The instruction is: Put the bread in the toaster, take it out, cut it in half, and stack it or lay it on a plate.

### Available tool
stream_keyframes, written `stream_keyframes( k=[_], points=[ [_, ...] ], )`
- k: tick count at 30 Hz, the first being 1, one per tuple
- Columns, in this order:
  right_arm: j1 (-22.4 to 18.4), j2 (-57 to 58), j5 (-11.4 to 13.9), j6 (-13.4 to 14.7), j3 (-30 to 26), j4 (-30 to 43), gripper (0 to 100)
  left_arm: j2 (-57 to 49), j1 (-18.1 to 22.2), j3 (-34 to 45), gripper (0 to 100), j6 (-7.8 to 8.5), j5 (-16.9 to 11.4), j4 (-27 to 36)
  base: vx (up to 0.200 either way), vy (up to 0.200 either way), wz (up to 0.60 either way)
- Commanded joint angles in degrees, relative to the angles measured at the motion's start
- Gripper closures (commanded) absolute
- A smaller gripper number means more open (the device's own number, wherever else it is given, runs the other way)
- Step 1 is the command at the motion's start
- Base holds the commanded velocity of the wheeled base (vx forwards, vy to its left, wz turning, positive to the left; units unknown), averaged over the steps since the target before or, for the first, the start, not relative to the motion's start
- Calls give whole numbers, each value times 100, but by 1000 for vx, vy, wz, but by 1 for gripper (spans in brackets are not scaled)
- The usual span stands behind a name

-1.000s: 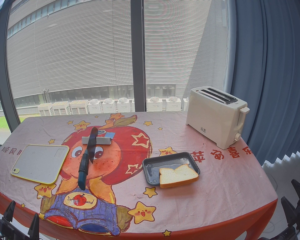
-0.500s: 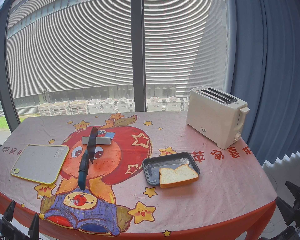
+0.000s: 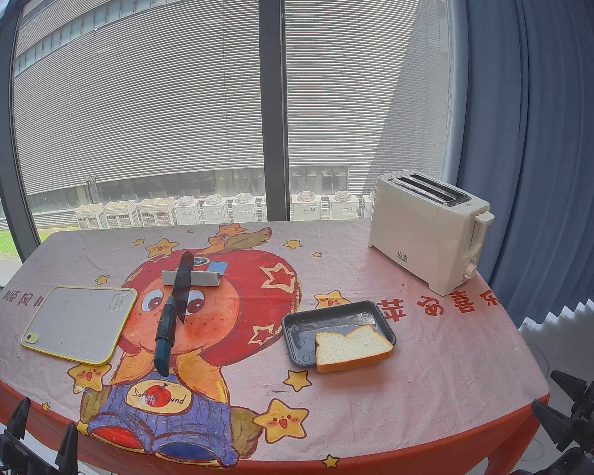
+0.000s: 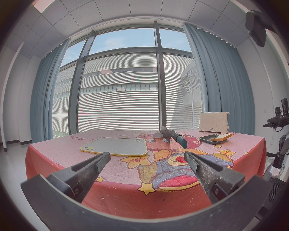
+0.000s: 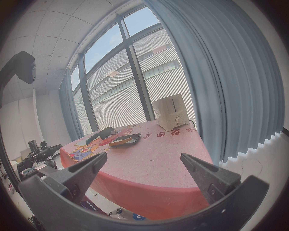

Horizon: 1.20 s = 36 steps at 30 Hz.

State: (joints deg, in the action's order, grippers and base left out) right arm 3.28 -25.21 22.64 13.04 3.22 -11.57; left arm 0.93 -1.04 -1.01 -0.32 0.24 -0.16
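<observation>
Your right gripper just shifted beside the table's near-right corner, jaws open and empty like the left gripper's, so the bread still sits on the tray, toaster step unstarted.

Inventory, non-task items:
- Worktop, draped in a pink cloth with a red hem, printed with a cartoon apple figure and stars.
- Small white bar with a blue tag, at 10 o'clock from the worktop's centre.
- Window with a dark mullion, at 12 o'clock.
- Row of rooftop fan units outside.
- Blue curtain, at 2 o'clock.
- Tiled ceiling.
</observation>
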Motion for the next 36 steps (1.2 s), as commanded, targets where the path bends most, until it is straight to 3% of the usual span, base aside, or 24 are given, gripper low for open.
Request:
stream_keyframes(
  k=[1, 13, 22, 36],
  points=[
    [147, -133, 4, 14, -58, -3, 0, -93, -2, 101, 0, -3, 2, -2, 0, 0, 0],
    [788, -476, 30, 629, 30, -12, 0, -93, -2, 101, 0, -3, 2, -2, 0, 0, 0],
    [1122, -898, 30, 638, 65, -91, 0, -93, -2, 101, 0, -3, 2, -2, 0, 0, 0],
    [1228, -1575, 30, 629, 452, -126, 0, -93, -2, 101, 0, -3, 2, -2, 0, 0, 0]
  ],
)
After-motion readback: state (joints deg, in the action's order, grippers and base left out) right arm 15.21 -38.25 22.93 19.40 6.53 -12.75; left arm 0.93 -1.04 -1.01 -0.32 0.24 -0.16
